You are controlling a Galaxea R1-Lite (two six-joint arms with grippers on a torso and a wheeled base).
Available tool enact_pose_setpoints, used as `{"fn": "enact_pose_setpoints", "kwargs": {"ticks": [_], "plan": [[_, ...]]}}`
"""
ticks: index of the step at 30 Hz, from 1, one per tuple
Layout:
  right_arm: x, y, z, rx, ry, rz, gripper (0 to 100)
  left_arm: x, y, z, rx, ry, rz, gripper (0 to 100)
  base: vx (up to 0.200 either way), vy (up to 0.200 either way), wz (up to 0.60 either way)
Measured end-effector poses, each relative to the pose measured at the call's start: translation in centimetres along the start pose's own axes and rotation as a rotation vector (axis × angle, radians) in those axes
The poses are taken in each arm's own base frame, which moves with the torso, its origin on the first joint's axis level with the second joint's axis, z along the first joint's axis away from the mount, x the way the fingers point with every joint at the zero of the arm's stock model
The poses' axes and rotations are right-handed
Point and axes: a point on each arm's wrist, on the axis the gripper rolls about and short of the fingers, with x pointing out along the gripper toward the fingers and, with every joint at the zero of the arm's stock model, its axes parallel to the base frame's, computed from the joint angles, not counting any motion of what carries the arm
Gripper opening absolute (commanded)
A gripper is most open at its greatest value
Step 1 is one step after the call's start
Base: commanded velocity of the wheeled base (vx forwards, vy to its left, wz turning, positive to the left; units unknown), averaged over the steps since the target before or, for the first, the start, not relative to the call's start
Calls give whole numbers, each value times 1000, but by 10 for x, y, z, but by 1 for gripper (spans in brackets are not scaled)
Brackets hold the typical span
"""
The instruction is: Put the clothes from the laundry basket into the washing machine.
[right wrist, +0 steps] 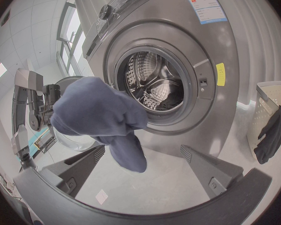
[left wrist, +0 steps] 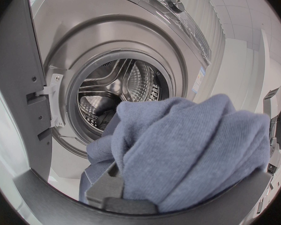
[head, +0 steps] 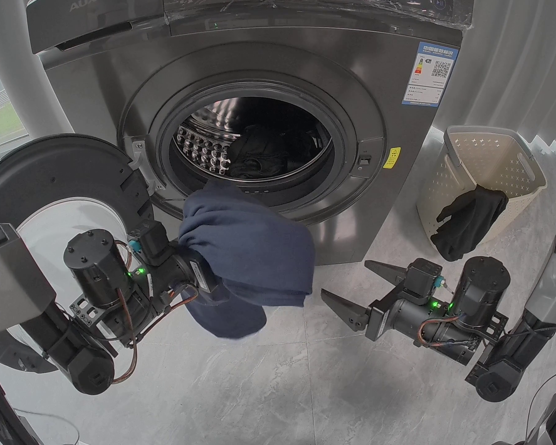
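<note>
Washing machine (head: pixel 259 57) bears blue-white label (head: pixel 430 73); left claw (head: pixel 213 279) grasps navy garment (head: pixel 253 248) before drum (head: pixel 207 134); right claw (head: pixel 346 279) released.

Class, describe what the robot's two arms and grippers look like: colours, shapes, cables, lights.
The left arm and right arm are black, with cylindrical motor housings, green lights and looped brown cables at the wrists. The right gripper has two dark grey, wedge-shaped fingers tapering to points.

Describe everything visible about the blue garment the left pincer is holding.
The blue garment is a dark navy, soft knit cloth, bunched into a rounded bundle with one fold hanging below. The left pincer grips it in the air before the open washing machine, not yet inside. Nothing else visibly touches it.
</note>
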Motion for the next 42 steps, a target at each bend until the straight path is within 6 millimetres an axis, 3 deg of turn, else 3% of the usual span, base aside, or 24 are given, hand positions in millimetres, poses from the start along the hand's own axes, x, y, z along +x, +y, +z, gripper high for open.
{"fn": "enact_pose_setpoints", "kwargs": {"ticks": [13, 22, 42], "plan": [[-9, -12, -1, 3, 17, -41, 100, -14, -3, 6, 7, 3, -7, 0, 0, 0, 0], [-8, -14, 2, 4, 3, -49, 100, -17, -5, 2, 16, 23, -13, 0, 200, 0, 0], [-9, -14, 3, 3, -4, -51, 100, -18, -9, -5, 15, 49, -27, 0, 0, 0, 0]]}}
